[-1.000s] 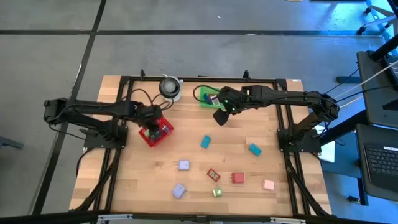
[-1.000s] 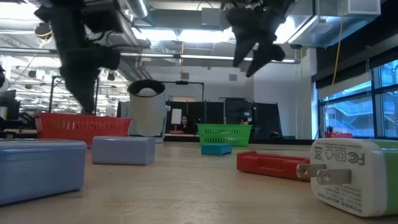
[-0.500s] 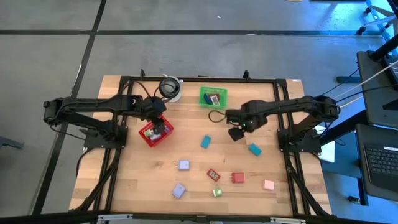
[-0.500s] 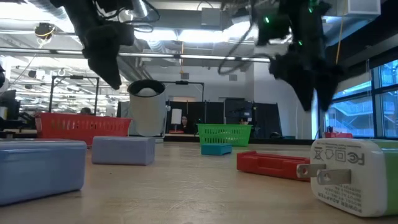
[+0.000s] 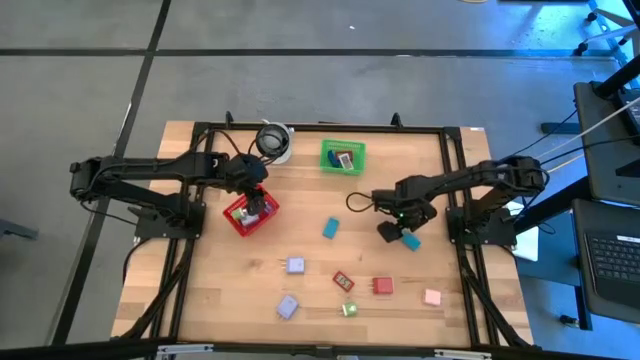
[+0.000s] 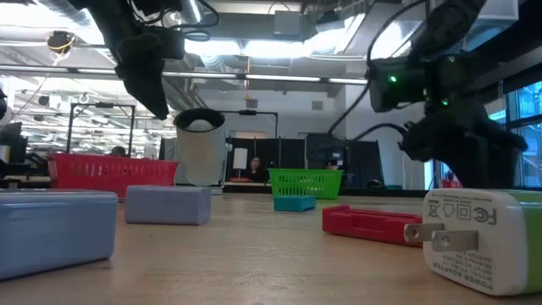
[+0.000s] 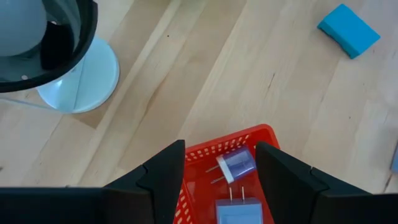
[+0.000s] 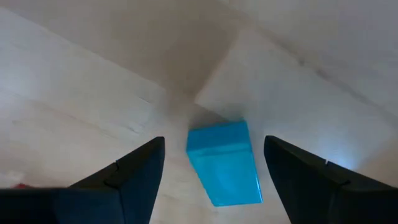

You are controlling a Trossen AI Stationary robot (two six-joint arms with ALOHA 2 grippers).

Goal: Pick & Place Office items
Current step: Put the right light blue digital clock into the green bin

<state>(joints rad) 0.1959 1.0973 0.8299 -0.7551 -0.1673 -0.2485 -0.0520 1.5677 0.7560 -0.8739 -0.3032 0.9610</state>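
Near edge of table (image 5: pixel 220 300): a lavender block (image 5: pixel 288 307), a small green piece (image 5: pixel 349 309) and a pink block (image 5: pixel 432 297) lie apart in a loose row on the pale wooden top.
Next row back: a second lavender block (image 5: pixel 295 265), a red-and-green piece (image 5: pixel 343 281) and a red block (image 5: pixel 381 287).
Middle right: the right gripper (image 5: pixel 392 231) hangs low just beside a teal rectangular block (image 5: pixel 409 240); in its wrist view the fingers (image 8: pixel 130 177) stand wide, one on each side of that block (image 8: pixel 225 160), not touching it.
Middle: a blue block (image 5: pixel 330 228) lies alone.
Middle left: the left gripper (image 5: pixel 257 205) hovers over the red mesh basket (image 5: pixel 236 219), fingers (image 7: pixel 155 180) parted and holding nothing; two lavender plug adapters (image 7: pixel 235 165) lie inside the basket.
Far edge: a green rectangular basket (image 5: pixel 343 155) holding small items, and a white round stand with a dark ring (image 5: pixel 272 140) to its left.
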